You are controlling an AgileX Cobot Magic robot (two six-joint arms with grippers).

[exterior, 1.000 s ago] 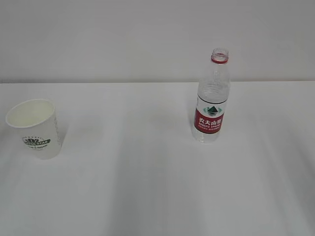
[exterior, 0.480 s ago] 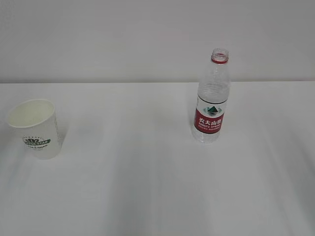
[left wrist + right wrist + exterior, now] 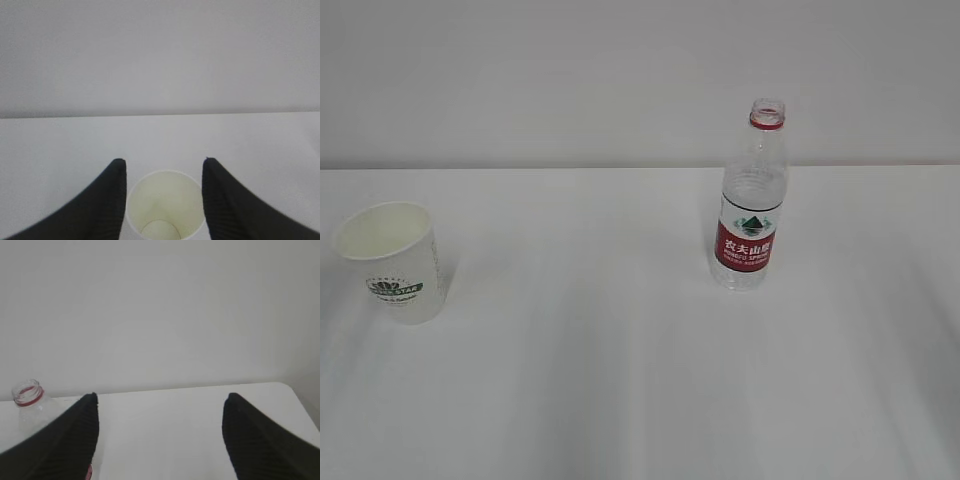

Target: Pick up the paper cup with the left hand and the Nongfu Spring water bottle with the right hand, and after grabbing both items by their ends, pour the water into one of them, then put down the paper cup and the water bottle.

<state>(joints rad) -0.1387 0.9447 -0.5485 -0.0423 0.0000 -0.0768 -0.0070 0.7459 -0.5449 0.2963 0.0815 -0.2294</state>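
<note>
In the left wrist view the paper cup is showing beyond the two black fingers of the left gripper, its rim nearly filling the gap. The fingers are well above the cup and are not touching or gripping it. The cup is standing upright on the white table, its pale inside and round bottom showing.

In the right wrist view the right gripper is standing released, its jaws spread wide with nothing between them. The Nongfu Spring water bottle is lying outside the gap, off to the left of the left-hand finger and partly hidden behind it; only its open neck and red ring are showing.

The exterior view is showing one cup and one bottle, well apart on the table, the cup at the left and the bottle right of centre, both upright. Neither arm is appearing there.

The cup is white paper, tapered, bearing a green-and-black round logo. The bottle is tall, clear ribbed plastic, uncapped, with a red label carrying white characters and a green emblem.
</note>
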